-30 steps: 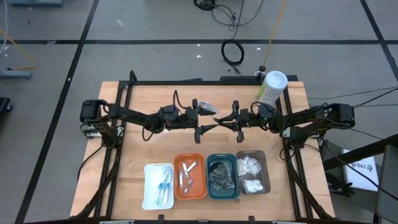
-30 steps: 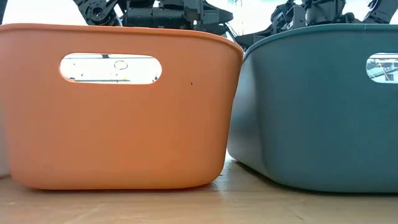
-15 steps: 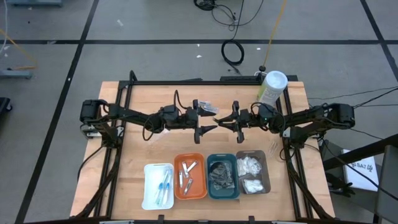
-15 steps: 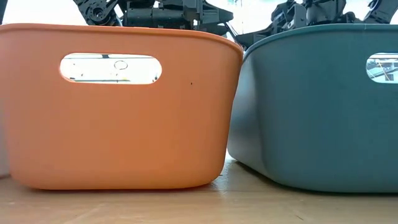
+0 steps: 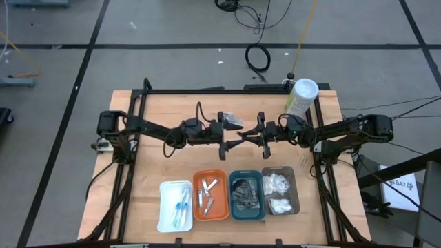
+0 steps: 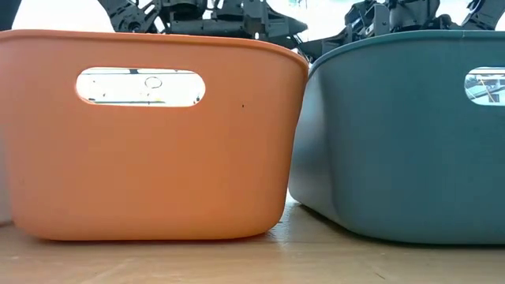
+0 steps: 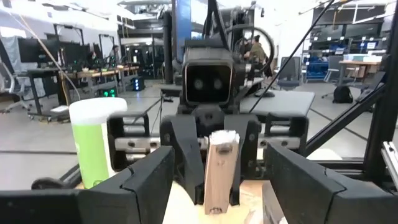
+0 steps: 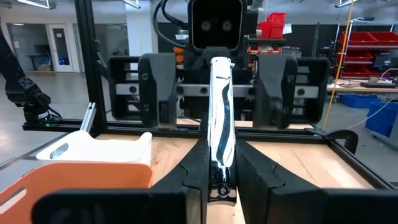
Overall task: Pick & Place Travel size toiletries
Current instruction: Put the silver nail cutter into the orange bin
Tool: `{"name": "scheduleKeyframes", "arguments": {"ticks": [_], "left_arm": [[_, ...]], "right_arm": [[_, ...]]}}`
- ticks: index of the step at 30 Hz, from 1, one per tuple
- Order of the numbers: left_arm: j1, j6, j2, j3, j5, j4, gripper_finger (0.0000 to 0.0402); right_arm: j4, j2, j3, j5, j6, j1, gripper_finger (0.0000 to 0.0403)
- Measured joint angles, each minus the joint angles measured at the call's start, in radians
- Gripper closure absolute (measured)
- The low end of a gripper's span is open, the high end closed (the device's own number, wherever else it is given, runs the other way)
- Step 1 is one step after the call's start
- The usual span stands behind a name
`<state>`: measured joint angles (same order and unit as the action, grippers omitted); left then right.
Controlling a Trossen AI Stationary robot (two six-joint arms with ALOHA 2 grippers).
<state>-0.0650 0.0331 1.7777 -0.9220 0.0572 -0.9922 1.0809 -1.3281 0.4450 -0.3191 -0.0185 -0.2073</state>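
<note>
My right gripper (image 5: 249, 137) is over the table's middle, shut on a shiny silver nail clipper that juts toward my left gripper. My left gripper (image 5: 233, 138) faces it, open. Its fingers (image 8: 155, 87) stand wide apart on either side of the clipper's free end (image 7: 222, 138) without touching it. Four trays stand in a row near the front edge: white (image 5: 165, 207) with blue sticks, orange (image 5: 198, 196) with silvery pieces, teal (image 5: 234, 200) with dark bundles, grey (image 5: 295, 189) with white pads. My right gripper pinches the clipper between its two fingers, near the end closest to the wrist (image 8: 221, 174). The fingers come level from the table's right and lie along the clipper. The clipper points level toward my left gripper, clear of the table.
A tall pale-green canister (image 5: 301, 96) with a white lid stands at the table's far right corner. A black frame (image 5: 138, 103) runs round the tabletop. The low view is filled by the walls of the orange tray (image 6: 142, 158) and the teal tray (image 6: 410, 134).
My left gripper has moved a little toward the table's right edge, closer to my right gripper and the nail clipper it holds, staying open. My right gripper and the clipper have kept still.
</note>
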Motion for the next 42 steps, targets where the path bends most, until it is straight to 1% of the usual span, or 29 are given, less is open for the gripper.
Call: {"name": "scheduleKeyframes", "arguments": {"ticks": [3, 11, 16, 18, 20, 22, 26, 27, 31, 33, 34, 38, 42], "left_arm": [[-0.001, -0.009, 0.021, -0.01, -0.004, -0.004, 0.0151], [-0.002, 0.037, 0.01, -0.01, -0.004, -0.012, 0.0151], [-0.002, 0.036, 0.011, -0.01, -0.004, -0.006, 0.0157], [-0.002, 0.037, 0.011, -0.01, -0.004, -0.006, 0.0177], [-0.002, 0.036, 0.011, -0.01, -0.004, -0.006, 0.0212], [-0.002, 0.034, 0.011, -0.01, -0.004, -0.007, 0.0259], [-0.002, 0.033, 0.011, -0.009, 0.004, -0.003, 0.0366], [-0.002, 0.031, 0.011, -0.009, 0.014, -0.003, 0.0373], [-0.005, 0.007, 0.011, -0.009, 0.02, -0.004, 0.0368], [-0.005, -0.003, 0.011, -0.009, 0.021, 0.001, 0.0368], [-0.005, -0.009, 0.011, -0.009, 0.022, 0.003, 0.0371], [-0.005, -0.009, -0.017, -0.009, 0.022, 0.039, 0.0371], [-0.005, -0.019, -0.088, -0.009, 0.026, 0.159, 0.0371]], "right_arm": [[0.0, 0.0, 0.0, 0.0, 0.0, 0.0, 0.0361], [-0.008, 0.0, 0.0, 0.0, 0.004, 0.0, 0.0361], [-0.008, 0.0, 0.0, 0.0, 0.004, 0.0, 0.0361], [-0.008, 0.0, 0.0, 0.0, 0.004, 0.0, 0.0361], [-0.008, 0.0, 0.0, 0.0, 0.004, 0.0, 0.0361], [-0.008, 0.0, 0.0, -0.001, 0.004, 0.0, 0.0361], [-0.007, 0.0, 0.0, -0.001, 0.008, 0.0, 0.0361], [-0.007, 0.001, 0.0, -0.003, 0.008, -0.001, 0.0361], [-0.015, 0.001, 0.0, 0.0, 0.004, 0.0, 0.036], [-0.028, 0.001, 0.0, 0.004, -0.007, -0.001, 0.034], [-0.038, 0.001, 0.001, 0.01, -0.019, -0.003, 0.0321], [-0.124, 0.026, 0.001, 0.031, -0.048, -0.017, 0.0228], [-0.258, 0.106, 0.001, 0.042, -0.049, -0.03, 0.015]]}}
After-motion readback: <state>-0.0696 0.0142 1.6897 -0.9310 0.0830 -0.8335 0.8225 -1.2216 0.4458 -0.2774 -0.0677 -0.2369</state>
